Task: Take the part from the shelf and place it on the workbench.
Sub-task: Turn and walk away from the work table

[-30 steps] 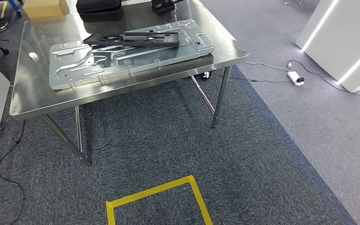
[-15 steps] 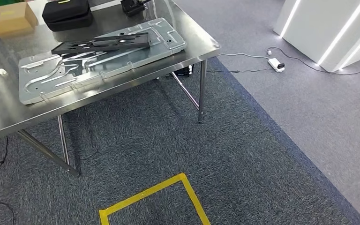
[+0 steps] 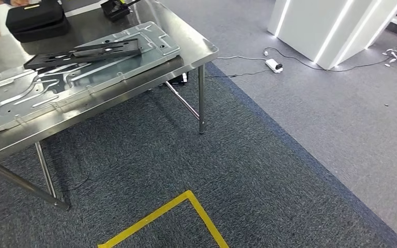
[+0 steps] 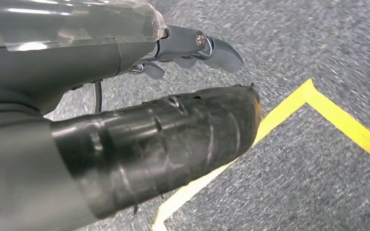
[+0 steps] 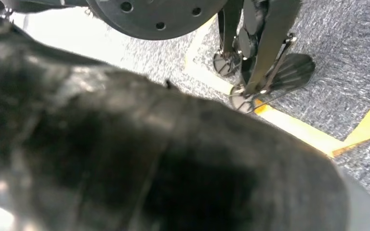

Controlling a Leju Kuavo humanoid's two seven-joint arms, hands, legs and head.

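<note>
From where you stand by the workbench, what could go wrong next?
1. The black part lies loose on the silver panel, which reaches the workbench front edge; a bump could slide them.
2. The cable and power strip on the floor could snag a foot.
3. The left hand hangs low by the yellow tape, and could catch the table leg.

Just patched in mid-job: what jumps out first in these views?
A steel workbench stands at the head view's upper left, bearing a large stamped metal panel with a black flat part lying on it. Yellow floor tape marks a corner on the dark carpet below.
</note>
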